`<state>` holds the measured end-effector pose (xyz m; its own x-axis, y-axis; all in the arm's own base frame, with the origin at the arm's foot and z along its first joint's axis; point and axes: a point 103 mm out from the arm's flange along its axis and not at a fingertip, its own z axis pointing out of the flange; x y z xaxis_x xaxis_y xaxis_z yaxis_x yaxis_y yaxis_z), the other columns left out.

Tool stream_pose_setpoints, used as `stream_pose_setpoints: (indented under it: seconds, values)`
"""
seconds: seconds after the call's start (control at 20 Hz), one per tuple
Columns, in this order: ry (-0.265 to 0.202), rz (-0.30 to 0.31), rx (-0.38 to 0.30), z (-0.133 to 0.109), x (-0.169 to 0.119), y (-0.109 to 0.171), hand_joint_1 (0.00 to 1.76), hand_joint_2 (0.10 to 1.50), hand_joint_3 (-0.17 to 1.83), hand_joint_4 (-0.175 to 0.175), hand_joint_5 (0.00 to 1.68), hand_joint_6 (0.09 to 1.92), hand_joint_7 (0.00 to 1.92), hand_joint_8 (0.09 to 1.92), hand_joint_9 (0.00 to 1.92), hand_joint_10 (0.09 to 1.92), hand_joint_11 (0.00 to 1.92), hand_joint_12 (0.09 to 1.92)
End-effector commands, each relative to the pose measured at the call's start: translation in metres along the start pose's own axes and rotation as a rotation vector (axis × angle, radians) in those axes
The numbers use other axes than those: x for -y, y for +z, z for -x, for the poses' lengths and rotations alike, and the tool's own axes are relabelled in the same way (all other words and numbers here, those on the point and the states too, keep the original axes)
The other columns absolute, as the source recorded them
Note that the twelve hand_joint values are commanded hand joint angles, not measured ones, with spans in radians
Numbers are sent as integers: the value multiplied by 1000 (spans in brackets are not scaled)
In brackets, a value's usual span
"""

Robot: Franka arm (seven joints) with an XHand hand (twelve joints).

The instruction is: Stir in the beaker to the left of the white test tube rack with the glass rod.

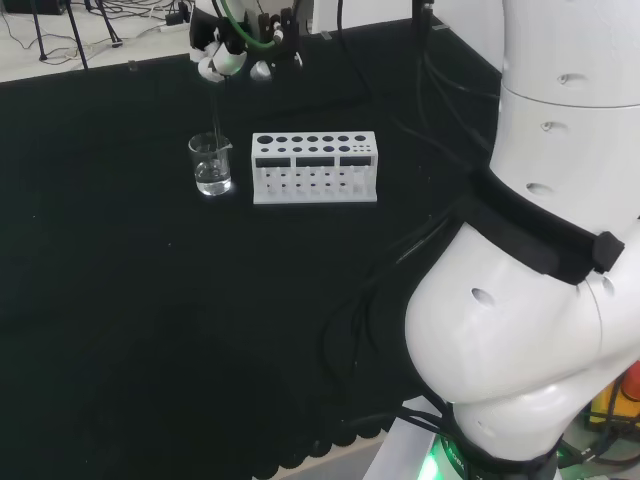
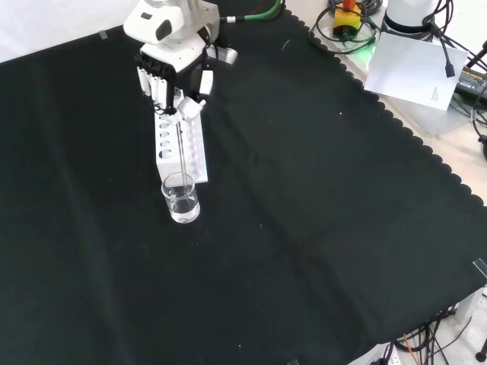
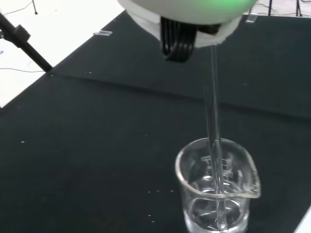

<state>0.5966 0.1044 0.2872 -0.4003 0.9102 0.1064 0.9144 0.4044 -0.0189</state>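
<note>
Hand: the hand (image 2: 170,80) hangs above the far end of the rack in the front view, fingers curled and pinching the top of the glass rod (image 3: 214,131), which hangs close to upright.

Rod tip: in the wrist view the rod runs down inside the beaker (image 3: 217,187) and its lower end sits in the clear liquid, near the floor; whether it touches the glass I cannot tell.

Beaker: stands upright on the black cloth (image 1: 120,300), just beside the white test tube rack (image 1: 314,167), at about 9 o'clock from it in the head view and about 6 o'clock from it in the front view. Partly filled.

Rack: holes look empty; apart from the beaker, a narrow gap showing.

Done, by my reading: rod picked up, carried over, lowered into the right beaker.

Left: the stirring itself. No swirl or ripple is plain in the liquid, so whether stirring is under way cannot be told. After that, lifting the rod clear.

Watch: rod sits near the middle; a wide circle could nudge the beaker.
</note>
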Motion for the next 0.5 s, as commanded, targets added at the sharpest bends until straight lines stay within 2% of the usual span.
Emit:
stream_pose_setpoints:
  seconds: [0.05,0.25,0.5]
  values:
    - [-32,8,-4,-16,-13,5,1317,722,589,-175,1202,483,1259,950,1648,786,1387,1050]
    - [-50,7,-3,-19,-28,9,1317,723,588,-175,1202,482,1259,950,1648,785,1387,1050]
    - [-29,14,-1,-4,-35,7,1317,723,586,-175,1202,482,1259,950,1648,785,1387,1050]
